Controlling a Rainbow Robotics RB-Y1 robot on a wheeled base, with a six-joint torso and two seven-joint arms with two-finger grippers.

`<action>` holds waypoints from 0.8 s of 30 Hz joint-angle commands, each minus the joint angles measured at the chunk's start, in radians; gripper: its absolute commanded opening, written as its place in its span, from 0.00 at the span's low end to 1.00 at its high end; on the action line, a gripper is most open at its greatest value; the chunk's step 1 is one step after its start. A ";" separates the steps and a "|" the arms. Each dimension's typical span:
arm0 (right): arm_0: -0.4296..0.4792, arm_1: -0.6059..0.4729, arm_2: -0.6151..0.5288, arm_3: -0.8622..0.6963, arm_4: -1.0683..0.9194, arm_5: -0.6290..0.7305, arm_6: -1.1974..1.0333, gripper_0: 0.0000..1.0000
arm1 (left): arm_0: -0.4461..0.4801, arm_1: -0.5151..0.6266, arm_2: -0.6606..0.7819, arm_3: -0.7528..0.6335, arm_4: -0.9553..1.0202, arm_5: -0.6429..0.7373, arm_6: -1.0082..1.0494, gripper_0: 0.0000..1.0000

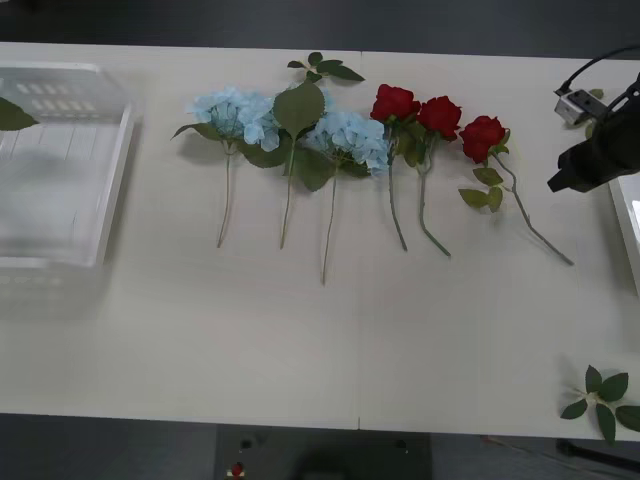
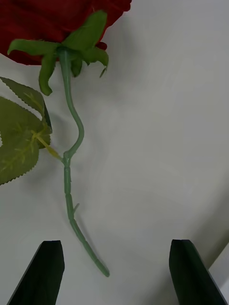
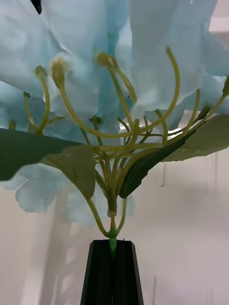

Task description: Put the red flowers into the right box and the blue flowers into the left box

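Left gripper (image 3: 113, 271): black fingers pressed together on the stem of one blue flower (image 3: 105, 71), the bloom standing above the fingertips. White ribbed plastic shows behind it, most likely the left box.
Left box (image 1: 112, 170): at the left end of the table (image 1: 300, 340); a green leaf tip shows at the frame edge over it.
Blue flowers on table (image 1: 290, 125): three clusters in a row at centre, stems pointing toward the robot, well apart from the left box.
Right gripper (image 2: 114, 271): black fingers spread wide, hovering over the stem end of a red rose (image 2: 67, 157), nothing pinched. In the front view the arm (image 1: 600, 155) sits at the right edge, near the rightmost rose.
Red flowers (image 1: 440, 118): three lying side by side, right of the blue ones.
Right box (image 1: 628, 225): only a white rim at the far right edge.
Stray leaf sprig (image 1: 603, 398): near right corner, not part of the job.
Step in hand: judged as two at once, blue flower being delivered, first rose being approached.
Next move: left fingers to release once the stem is over the tray; right gripper to drop lower and straddle the thin stem squarely before closing.
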 commanded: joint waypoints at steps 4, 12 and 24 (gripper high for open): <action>0.078 0.018 -0.006 -0.069 0.008 -0.161 -0.092 0.64 | -0.015 0.015 -0.055 -0.043 0.125 -0.116 0.083 0.00; 0.133 0.066 -0.006 -0.064 0.028 -0.259 -0.094 0.64 | 0.013 -0.001 -0.055 -0.041 0.123 -0.128 0.084 0.00; 0.168 0.138 -0.007 0.008 0.053 -0.390 -0.094 0.64 | 0.018 -0.004 -0.055 -0.041 0.120 -0.130 0.072 1.00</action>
